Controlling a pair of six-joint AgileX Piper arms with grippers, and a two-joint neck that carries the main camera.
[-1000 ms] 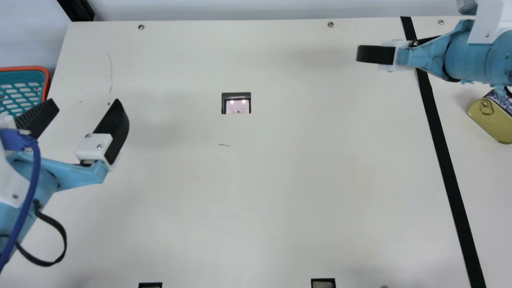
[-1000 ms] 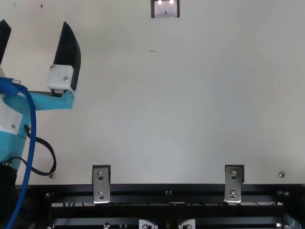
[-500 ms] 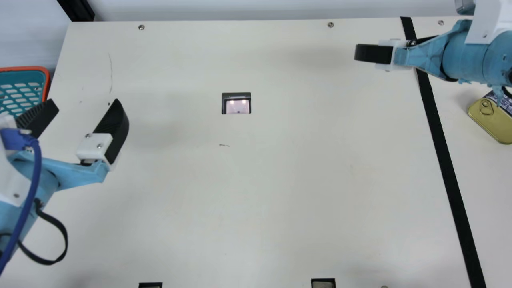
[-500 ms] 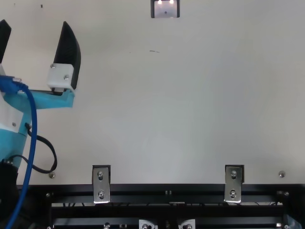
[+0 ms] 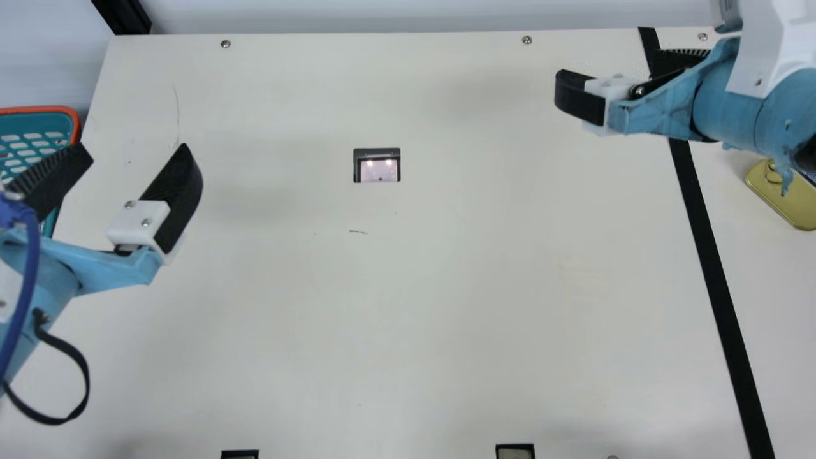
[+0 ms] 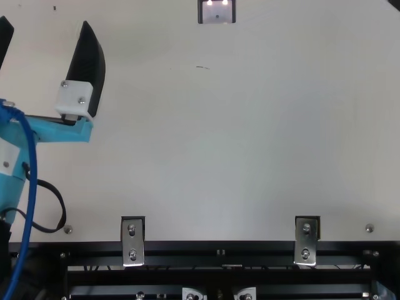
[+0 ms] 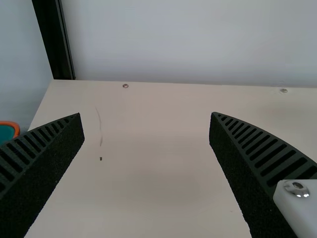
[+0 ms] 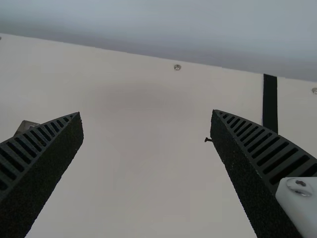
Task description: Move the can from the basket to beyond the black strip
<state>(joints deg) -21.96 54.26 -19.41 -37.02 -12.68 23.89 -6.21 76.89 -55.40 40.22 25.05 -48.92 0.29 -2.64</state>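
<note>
In the main view my left gripper (image 5: 137, 156) is open at the left, one finger over the basket's right edge, and in the left wrist view my left gripper (image 7: 146, 116) has nothing between its fingers. The teal basket (image 5: 73, 121) with an orange rim stands at the left edge. The gold can (image 5: 781, 196) lies right of the black strip (image 5: 714, 274), partly hidden by my right arm. My right gripper (image 5: 618, 70) spreads open above the strip's far end; the right wrist view shows bare table between the fingers of my right gripper (image 8: 147, 114).
A small square opening (image 5: 377, 166) is set in the table (image 5: 446, 287) left of the middle. A pale wall (image 5: 382, 14) runs behind the far edge. Metal brackets (image 6: 132, 242) line the near edge in the top view.
My left arm has shifted slightly left and away from the near edge. My right arm has moved a little left and turned, bringing its second finger into sight. The can has stayed put.
</note>
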